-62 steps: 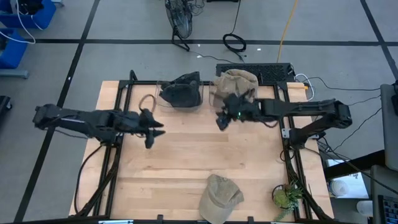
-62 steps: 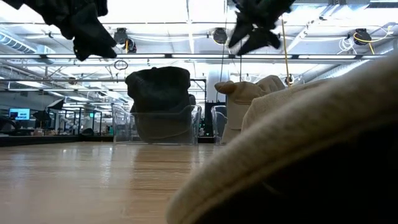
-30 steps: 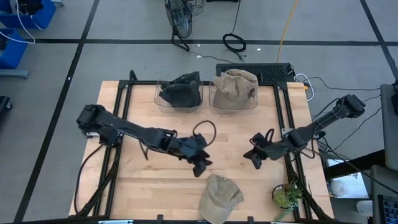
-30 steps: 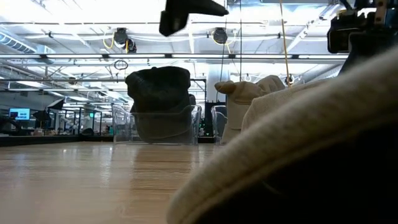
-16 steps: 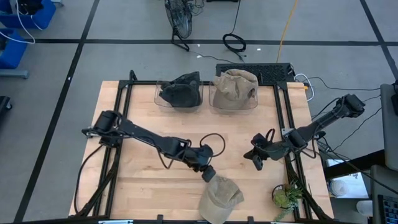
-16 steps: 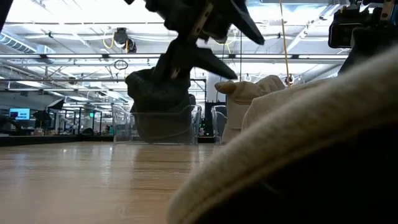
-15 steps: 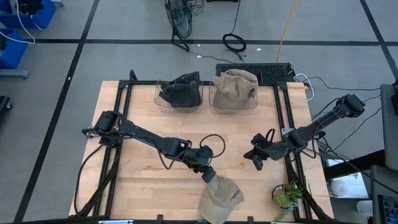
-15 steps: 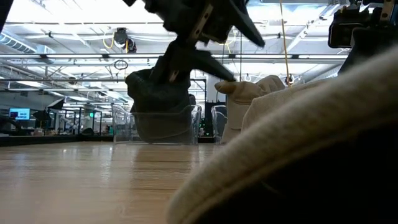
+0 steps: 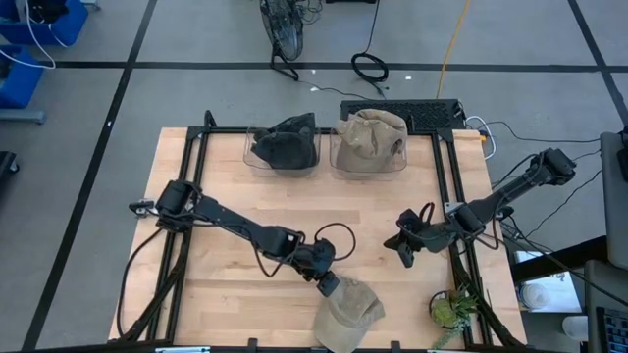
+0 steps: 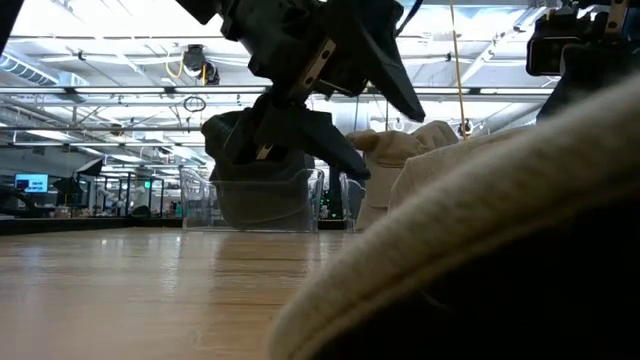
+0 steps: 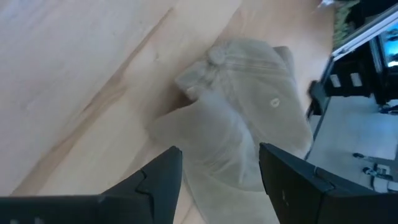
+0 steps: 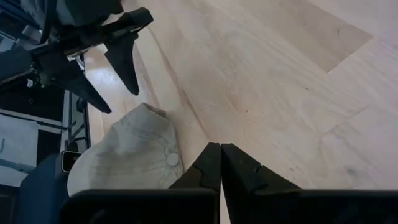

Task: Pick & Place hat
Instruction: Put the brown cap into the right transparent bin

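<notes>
My left gripper (image 9: 330, 285), jaws open, hangs just above hat (image 9: 348, 312) crown; probably not touching. Right gripper (image 9: 404, 247), jaws closed, waits farther off.

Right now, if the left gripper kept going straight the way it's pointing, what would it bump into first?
Most likely the tan cap. The left gripper is open and aimed right at it, just above the table, with nothing between them.

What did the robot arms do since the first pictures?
The left gripper swung across the table and down to the tan cap, fingers open, not gripping yet. The right gripper pulled back from the bins and shut. The cap and both bin hats stayed put.
</notes>
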{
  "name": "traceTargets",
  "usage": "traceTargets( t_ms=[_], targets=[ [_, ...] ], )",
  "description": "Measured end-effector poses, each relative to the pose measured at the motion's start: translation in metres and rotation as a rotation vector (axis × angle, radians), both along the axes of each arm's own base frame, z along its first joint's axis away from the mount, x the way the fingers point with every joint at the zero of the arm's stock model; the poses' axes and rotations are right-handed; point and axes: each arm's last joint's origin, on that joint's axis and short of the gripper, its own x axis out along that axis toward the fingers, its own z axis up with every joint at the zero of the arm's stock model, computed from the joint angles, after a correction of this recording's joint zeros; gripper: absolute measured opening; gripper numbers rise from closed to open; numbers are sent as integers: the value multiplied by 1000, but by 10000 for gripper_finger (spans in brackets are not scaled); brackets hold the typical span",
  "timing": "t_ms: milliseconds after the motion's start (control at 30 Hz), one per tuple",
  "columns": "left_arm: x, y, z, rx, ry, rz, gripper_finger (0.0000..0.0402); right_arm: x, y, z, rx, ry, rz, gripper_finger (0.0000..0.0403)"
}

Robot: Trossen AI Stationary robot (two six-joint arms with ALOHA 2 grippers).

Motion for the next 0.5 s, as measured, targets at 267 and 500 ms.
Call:
traceTargets(
  t_ms=[267,500],
  targets=[
    [11,-12,-16,-15,-78,-2,214,0,0,0,-2,0,1,0],
    [12,-11,-34,26,-33,33,214,1,0,1,6,-13,1,0]
  ],
)
